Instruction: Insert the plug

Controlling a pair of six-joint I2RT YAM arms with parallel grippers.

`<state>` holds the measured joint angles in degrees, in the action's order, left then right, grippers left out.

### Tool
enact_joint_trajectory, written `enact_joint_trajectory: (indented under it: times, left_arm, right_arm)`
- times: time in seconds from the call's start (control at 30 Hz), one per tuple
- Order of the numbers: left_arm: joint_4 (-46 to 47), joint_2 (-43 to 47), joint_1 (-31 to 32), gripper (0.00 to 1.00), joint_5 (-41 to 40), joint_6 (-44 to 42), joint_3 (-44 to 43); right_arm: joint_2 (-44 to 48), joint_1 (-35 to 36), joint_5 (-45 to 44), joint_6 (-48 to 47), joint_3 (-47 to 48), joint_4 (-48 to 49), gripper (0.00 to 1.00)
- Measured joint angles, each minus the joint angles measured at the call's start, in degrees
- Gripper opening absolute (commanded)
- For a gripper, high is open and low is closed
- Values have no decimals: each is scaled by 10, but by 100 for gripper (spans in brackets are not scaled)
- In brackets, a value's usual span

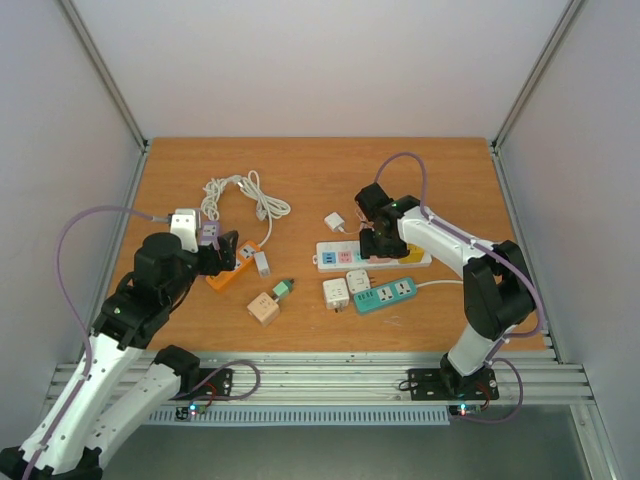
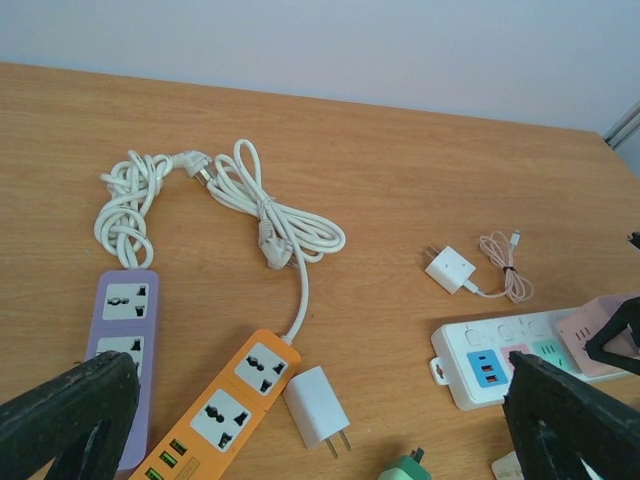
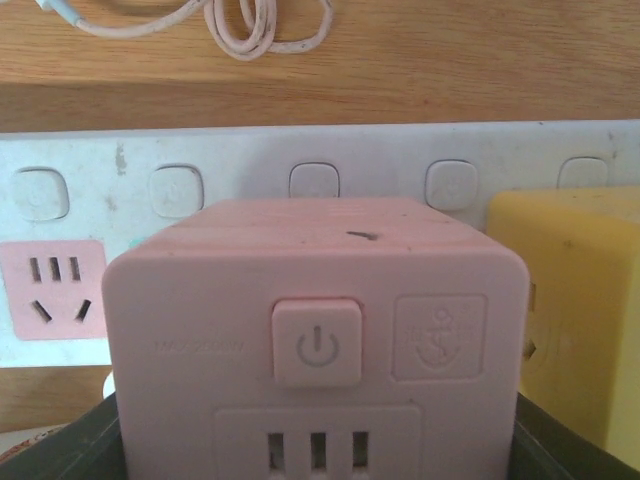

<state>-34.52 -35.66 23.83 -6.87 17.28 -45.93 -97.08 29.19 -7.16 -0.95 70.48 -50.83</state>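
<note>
Grasps the pink cube plug (image 3: 315, 300) in the right gripper (image 1: 377, 240), directly over the white power strip (image 1: 332, 262) lying left-to-right, beside a yellow cube (image 3: 560, 300), with the left gripper (image 1: 225, 252) released and well apart.

On the table (image 1: 450, 170), the long strip (image 1: 335, 256) lies crosswise right of centre, the cube (image 3: 315, 300) over its middle in the right gripper (image 3: 315, 452), a second cube (image 3: 565, 300) just right of it, a cabled charger (image 1: 334, 221) behind its left end. Before it lie two adapters (image 1: 336, 292) side by side and a short strip (image 1: 388, 294) to their right; further left sit a small plug (image 1: 284, 289) and, before it, a block (image 1: 263, 308). At the left the outer strip (image 2: 125, 325) lies beside the inner strip (image 2: 240, 390), a cord (image 2: 255, 215) coiled behind them and a charger (image 2: 318, 408) just right of the inner one.
</note>
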Motion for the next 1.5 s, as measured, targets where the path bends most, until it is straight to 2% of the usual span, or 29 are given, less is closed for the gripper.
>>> enact_joint_trajectory:
  times: [0.57,0.8,0.97,1.17,1.33,1.5]
  left_arm:
    - [0,-15,-10,99,2,0,0]
    - [0,-27,-14,99,2,0,0]
    - [-1,-37,-14,99,7,0,0]
    - [-6,-61,-14,99,24,3,-3]
    - [-28,-90,-14,99,57,5,-20]
    - [-36,-114,-14,99,122,13,-50]
  right_arm:
    - [-32,-2,3,3,-8,14,34]
    - [-19,-1,-1,3,-10,17,49]
    - [-13,0,-1,0,-12,18,74]
    - [33,-2,11,-9,-12,13,85]
    - [107,2,26,-6,-2,14,85]
    - [148,23,13,14,-3,3,76]
